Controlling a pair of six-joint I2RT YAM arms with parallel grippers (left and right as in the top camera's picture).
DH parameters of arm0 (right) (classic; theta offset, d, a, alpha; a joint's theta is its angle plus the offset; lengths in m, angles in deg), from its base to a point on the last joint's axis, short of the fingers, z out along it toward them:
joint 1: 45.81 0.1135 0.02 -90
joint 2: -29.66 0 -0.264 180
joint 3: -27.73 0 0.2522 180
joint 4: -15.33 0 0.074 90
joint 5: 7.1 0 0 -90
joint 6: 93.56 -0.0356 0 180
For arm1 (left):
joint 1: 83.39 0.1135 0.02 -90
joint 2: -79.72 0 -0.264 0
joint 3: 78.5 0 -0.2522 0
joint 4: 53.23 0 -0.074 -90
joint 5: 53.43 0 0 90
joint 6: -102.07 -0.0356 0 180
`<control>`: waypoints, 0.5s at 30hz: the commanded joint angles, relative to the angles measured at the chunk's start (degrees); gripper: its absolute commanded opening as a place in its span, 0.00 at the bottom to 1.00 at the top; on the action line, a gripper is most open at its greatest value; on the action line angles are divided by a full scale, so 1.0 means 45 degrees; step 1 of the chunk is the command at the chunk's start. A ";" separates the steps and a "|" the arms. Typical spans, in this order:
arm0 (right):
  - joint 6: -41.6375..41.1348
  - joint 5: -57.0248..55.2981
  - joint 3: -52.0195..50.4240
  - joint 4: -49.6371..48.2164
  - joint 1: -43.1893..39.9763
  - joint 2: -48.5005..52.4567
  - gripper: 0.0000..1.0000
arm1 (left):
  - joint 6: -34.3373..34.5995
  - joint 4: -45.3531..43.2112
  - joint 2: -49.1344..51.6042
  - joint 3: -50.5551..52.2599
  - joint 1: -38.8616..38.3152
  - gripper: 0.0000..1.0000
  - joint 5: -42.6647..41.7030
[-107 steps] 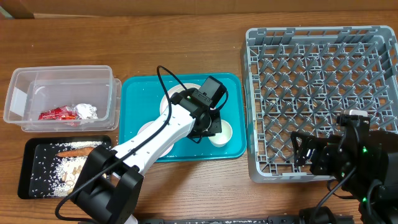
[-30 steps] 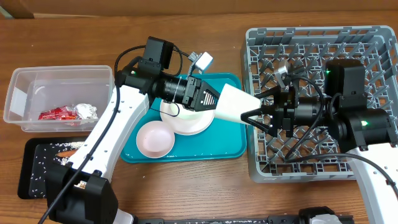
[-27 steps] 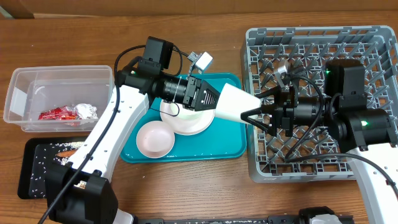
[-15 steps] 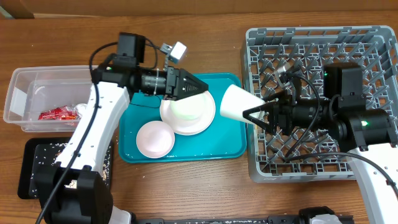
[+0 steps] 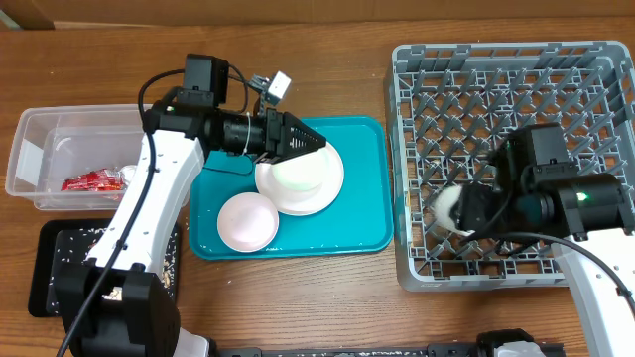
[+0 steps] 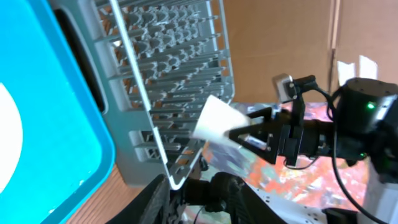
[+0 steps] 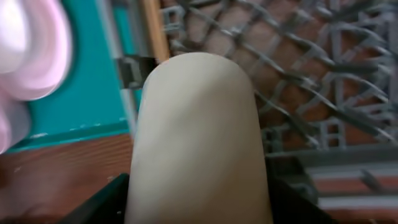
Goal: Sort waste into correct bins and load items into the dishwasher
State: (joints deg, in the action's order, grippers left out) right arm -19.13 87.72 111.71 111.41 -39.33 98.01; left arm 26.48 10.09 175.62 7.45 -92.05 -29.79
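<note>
My right gripper (image 5: 454, 210) is shut on a white cup (image 5: 445, 206) and holds it low over the front-left part of the grey dish rack (image 5: 516, 89). In the right wrist view the cup (image 7: 199, 130) fills the space between the dark fingers (image 7: 99, 205). My left gripper (image 5: 319, 142) is open with nothing in it, above the white plate (image 5: 316, 188) on the teal tray (image 5: 362, 213). A small white bowl (image 5: 248, 220) lies beside the plate. The clear tub (image 5: 40, 129) holds the red wrapper (image 5: 92, 182) and the foil ball (image 5: 134, 177).
The black tray (image 5: 55, 273), scattered with rice grains, lies at the front left, partly under my left arm. In the left wrist view the rack (image 6: 168, 87) stands past the teal tray's edge (image 6: 56, 124). Bare wood runs along the table's front and back.
The left gripper has let go of the cup and drawn back left over the plate. The right gripper has taken the cup and swung it down over the rack's front-left corner.
</note>
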 commanded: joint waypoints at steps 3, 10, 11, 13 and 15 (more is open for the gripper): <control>-0.1316 -0.2064 0.0267 0.0282 0.0034 -0.0151 0.41 | -0.0466 0.0277 -0.0160 -0.0121 -0.0194 0.33 0.0544; -0.1316 -0.2735 0.0053 -0.0058 0.0034 0.0112 0.41 | -0.0593 0.0350 -0.0160 -0.0121 -0.0204 0.32 0.0549; -0.1316 -0.2735 0.0053 -0.0019 0.0034 0.0180 0.41 | -0.0593 0.0350 -0.0160 -0.0121 -0.0204 0.32 0.0554; -0.1316 -0.2735 0.0053 0.0073 0.0034 0.0374 0.41 | -0.0593 0.0355 -0.0160 -0.0121 -0.0204 0.32 0.0549; -0.1316 -0.2720 0.0053 0.0073 0.0034 0.0554 0.41 | -0.0597 0.0355 -0.0160 -0.0121 -0.0199 0.32 0.0554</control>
State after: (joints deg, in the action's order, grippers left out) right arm -24.42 76.86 111.71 111.83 -39.33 99.54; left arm 25.35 11.62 175.62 7.45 -92.69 -27.76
